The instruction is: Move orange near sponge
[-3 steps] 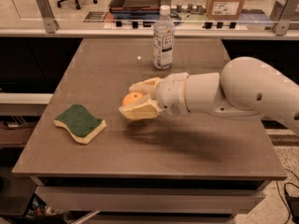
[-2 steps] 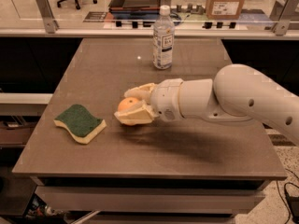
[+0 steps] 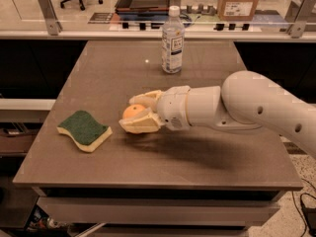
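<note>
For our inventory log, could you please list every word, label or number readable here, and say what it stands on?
Bottle label: print too blurred to read.
Cardboard box sticker: too blurred to read.
No text on the sponge, the orange or the pincer, which is letting go of the orange on the table, a little apart from the sponge.

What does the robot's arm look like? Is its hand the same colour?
The arm is smooth, white and fat like a big tube, with a couple of small dark dots. The gripper, over the middle of the table, has two chunky fingers that are creamy yellow, not white.
</note>
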`<state>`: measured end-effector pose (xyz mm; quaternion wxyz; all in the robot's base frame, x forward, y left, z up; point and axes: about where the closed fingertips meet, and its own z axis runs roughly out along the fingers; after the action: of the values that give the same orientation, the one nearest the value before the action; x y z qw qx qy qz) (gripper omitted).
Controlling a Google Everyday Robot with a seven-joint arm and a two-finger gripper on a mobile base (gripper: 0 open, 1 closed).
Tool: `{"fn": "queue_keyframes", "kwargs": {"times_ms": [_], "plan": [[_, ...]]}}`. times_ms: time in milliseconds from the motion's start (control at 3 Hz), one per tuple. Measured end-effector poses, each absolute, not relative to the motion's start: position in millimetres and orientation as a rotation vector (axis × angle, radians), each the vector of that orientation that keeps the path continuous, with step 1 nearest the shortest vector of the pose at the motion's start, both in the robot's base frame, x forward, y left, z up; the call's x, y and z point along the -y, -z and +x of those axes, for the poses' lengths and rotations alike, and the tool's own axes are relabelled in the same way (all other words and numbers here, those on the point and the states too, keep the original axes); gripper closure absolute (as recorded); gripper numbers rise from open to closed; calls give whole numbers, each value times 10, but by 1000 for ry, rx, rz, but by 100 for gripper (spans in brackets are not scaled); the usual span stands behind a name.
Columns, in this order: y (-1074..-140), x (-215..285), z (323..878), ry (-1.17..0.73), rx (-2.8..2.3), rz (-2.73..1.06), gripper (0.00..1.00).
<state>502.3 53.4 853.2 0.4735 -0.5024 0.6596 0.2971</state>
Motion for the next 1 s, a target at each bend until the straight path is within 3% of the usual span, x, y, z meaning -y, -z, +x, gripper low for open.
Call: {"fn": "queue_keyframes", "kwargs": {"times_ms": [1000], "plan": [[-8543, -536, 5022, -727, -1614, -1230, 13]]}}
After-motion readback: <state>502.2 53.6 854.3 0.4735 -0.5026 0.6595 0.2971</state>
